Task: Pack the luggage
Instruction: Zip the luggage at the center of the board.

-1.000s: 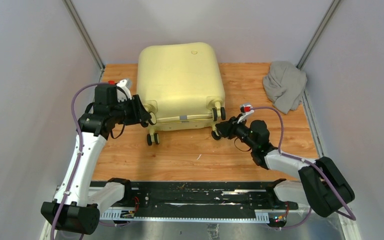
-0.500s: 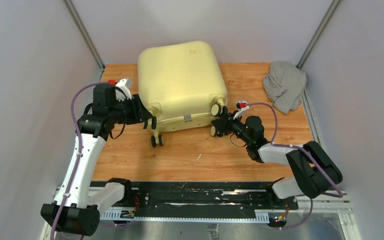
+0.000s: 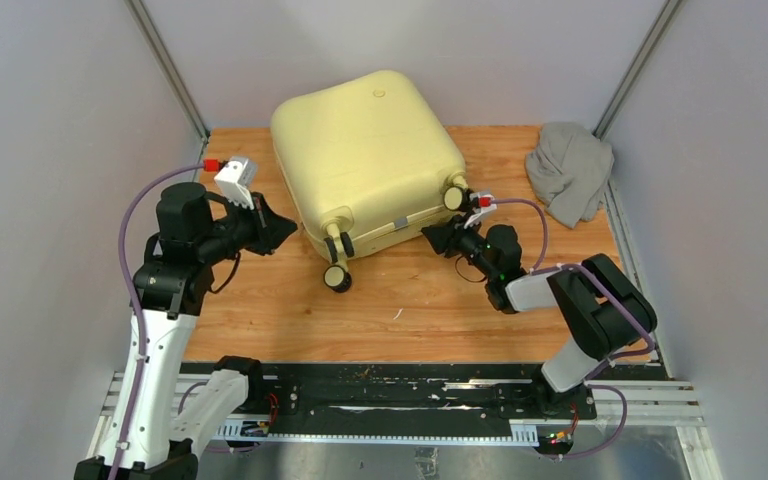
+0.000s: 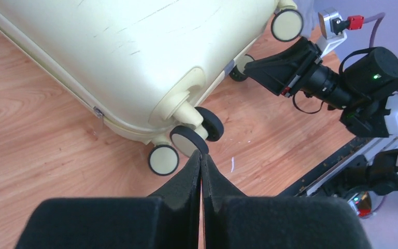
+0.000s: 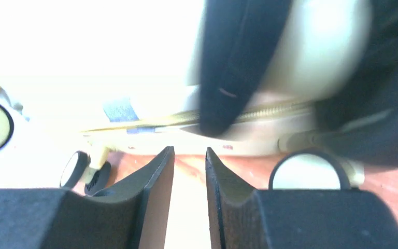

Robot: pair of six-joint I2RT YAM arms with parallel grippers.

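Luggage [image 3: 365,160]: closed, lying skewed near the table's [image 3: 410,310] far edge, wheels [image 4: 189,140] towards me. Left gripper [image 4: 201,155]: fingers pressed together on nothing, just beside the near-left wheels. Right gripper [image 5: 189,153]: fingers narrowly apart, nothing between them, at the near-right corner. Risk, I judge: the unheld case swivels away under a push. Only the right wrist view shows the zipper [image 5: 269,111] close up. Only the top view shows the whole grey cloth [image 3: 570,170].
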